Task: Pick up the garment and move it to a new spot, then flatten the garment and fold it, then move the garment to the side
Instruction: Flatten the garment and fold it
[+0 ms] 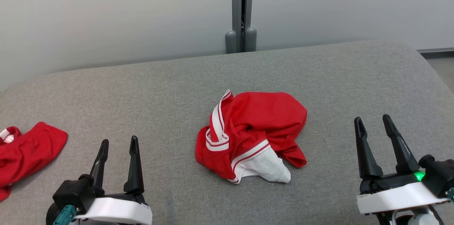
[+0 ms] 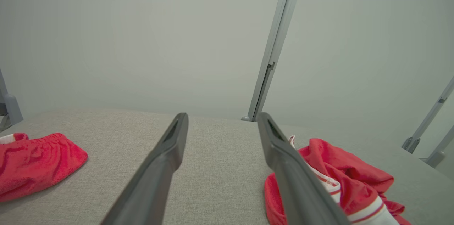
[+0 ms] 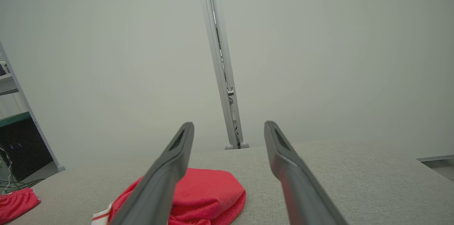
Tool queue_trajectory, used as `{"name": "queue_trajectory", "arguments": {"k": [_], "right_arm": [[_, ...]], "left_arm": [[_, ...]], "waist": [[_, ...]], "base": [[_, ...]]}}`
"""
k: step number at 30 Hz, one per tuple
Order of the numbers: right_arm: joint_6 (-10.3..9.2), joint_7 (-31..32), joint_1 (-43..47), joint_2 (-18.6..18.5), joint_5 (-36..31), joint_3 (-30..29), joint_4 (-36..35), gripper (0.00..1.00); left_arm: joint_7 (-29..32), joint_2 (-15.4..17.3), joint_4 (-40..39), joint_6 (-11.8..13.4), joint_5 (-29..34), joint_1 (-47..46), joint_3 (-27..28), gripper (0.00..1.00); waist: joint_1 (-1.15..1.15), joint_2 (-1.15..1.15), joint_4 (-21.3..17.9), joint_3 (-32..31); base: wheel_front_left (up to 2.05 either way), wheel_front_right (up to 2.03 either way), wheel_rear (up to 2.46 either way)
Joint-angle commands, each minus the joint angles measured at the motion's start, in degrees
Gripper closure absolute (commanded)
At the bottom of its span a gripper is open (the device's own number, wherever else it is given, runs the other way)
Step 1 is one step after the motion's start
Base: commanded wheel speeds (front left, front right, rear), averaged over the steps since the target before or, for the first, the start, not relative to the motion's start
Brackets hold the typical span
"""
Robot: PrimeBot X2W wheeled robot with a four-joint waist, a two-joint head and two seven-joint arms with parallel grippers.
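Nearest you, both tools stand released with nothing between their fingers: the left gripper [image 1: 119, 140] and the right gripper [image 1: 372, 119] are each well apart from the cloth. Between and beyond them, the garment [image 1: 252, 134] lies crumpled in the middle of the grey padded table [image 1: 319, 76]. I judge nothing begun, so the lift, the flattening, the fold and the move aside are all left for you. Bunched like this, it shows no clear long axis, but its white panel points back toward you and its striped band stands on its left side.
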Motion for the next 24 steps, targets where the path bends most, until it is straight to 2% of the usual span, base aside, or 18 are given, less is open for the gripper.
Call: {"name": "queue_trajectory", "arguments": {"k": [1,10,15,24], "right_arm": [[0.09,0.0,-0.4,-0.1,0.0,0.0,0.0,0.00],[0.09,-0.2,-0.6,-0.2,0.1,0.2,0.2,0.00],[0.09,-0.2,-1.0,-0.2,0.1,0.6,0.2,0.00],[0.09,-0.7,-2.3,-0.4,0.4,0.9,0.4,0.00]], "left_arm": [[-0.1,0.2,0.2,-0.2,0.1,-1.1,0.0,0.00],[0.3,0.2,0.3,-0.1,0.0,-1.4,-0.6,0.00],[2.3,-0.3,-0.2,-1.0,-1.6,-1.5,-1.5,0.00],[15.5,-1.6,1.3,-3.6,-4.8,-4.1,-8.0,0.00]], "waist": [[0.00,0.00,-0.1,0.0],[0.00,0.00,-0.5,-0.2],[0.00,0.00,-1.1,-0.2],[0.00,0.00,-3.6,1.9]], "base": [[0.00,0.00,0.00],[0.00,0.00,0.00],[0.00,0.00,0.00],[0.00,0.00,0.00]]}}
